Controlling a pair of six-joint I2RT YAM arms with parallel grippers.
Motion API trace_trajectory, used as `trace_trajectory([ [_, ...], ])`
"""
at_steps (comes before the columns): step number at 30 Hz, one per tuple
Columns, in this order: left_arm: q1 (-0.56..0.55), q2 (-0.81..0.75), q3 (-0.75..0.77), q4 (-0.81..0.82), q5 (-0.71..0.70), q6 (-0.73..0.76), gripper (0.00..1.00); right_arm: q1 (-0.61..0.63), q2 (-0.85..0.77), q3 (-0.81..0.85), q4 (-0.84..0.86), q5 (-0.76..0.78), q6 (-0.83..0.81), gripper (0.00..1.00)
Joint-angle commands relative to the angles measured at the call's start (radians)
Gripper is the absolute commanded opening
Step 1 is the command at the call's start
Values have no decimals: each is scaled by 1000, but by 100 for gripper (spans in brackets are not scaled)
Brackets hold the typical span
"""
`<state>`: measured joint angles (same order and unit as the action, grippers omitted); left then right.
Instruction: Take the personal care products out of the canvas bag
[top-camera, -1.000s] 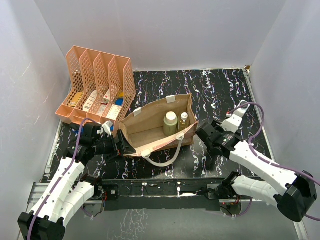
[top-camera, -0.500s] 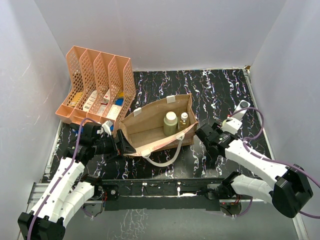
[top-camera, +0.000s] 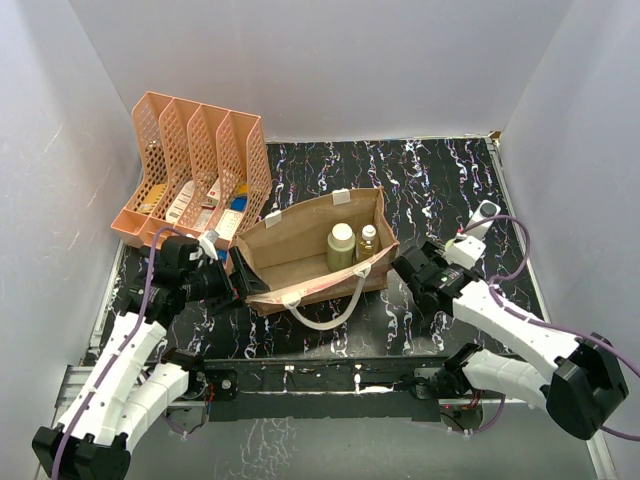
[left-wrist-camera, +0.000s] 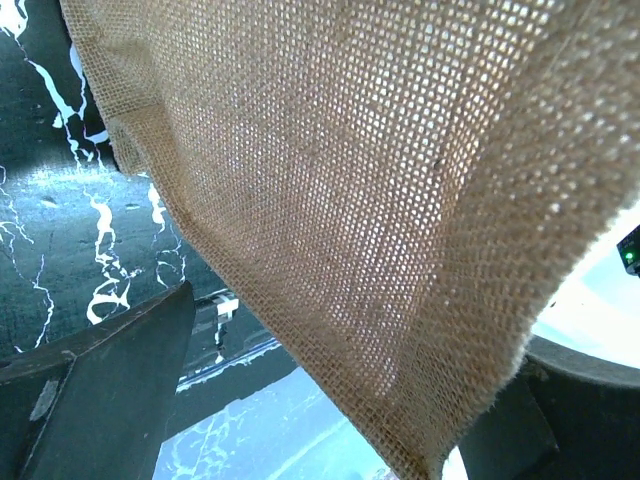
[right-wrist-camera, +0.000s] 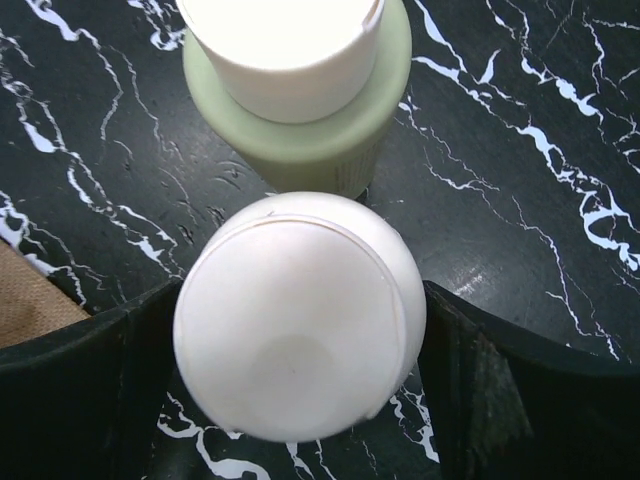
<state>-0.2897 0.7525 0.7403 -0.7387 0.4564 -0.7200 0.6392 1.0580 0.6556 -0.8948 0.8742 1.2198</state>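
The canvas bag (top-camera: 290, 262) stands open in the middle of the table. Inside it stand a beige bottle with a white cap (top-camera: 341, 246) and a small clear bottle (top-camera: 368, 241). My left gripper (top-camera: 243, 280) is open at the bag's left end, the woven wall (left-wrist-camera: 330, 200) hanging between its fingers. My right gripper (top-camera: 406, 266) is just right of the bag, low over the table. It is open around a white-capped bottle (right-wrist-camera: 300, 315) that stands on the table, the pads close beside the cap. A pale green bottle (right-wrist-camera: 300, 130) stands just beyond it.
An orange mesh file rack (top-camera: 195, 170) with small boxes stands at the back left, close behind my left arm. The bag's white loop handle (top-camera: 330, 318) lies on the table in front of the bag. White walls enclose the table on three sides.
The right jaws have widened off the white-capped bottle. My left gripper has shifted slightly back and left, and the bag's left end has moved with it.
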Motion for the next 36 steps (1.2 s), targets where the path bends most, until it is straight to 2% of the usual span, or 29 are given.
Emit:
trace_trajectory([
  [1,-1,-27,2,14,-9,-45,97,-3,-73,21,44,60,-38,98],
  [5,0,-54,-16,24,3,-70,97,-3,-134,35,21,3,-70,99],
  [9,0,-57,22,4,12,-35,97,-2,-217,76,19,-125,-173,100],
  [12,0,-46,51,-26,9,-7,97,-2,-313,87,142,-281,-318,99],
  [15,-1,-72,30,-11,38,-5,97,-1,-376,153,149,-360,-362,99],
  [20,-1,-111,4,4,85,-20,97,-1,-415,272,217,-549,-617,99],
  [27,0,-141,-1,-39,62,23,96,-1,-282,455,242,-920,-823,99],
  [31,0,-142,3,-61,29,48,96,-1,-212,498,263,-987,-806,99],
  [36,-1,-156,-12,-80,14,55,96,-2,-128,493,379,-1157,-822,96],
])
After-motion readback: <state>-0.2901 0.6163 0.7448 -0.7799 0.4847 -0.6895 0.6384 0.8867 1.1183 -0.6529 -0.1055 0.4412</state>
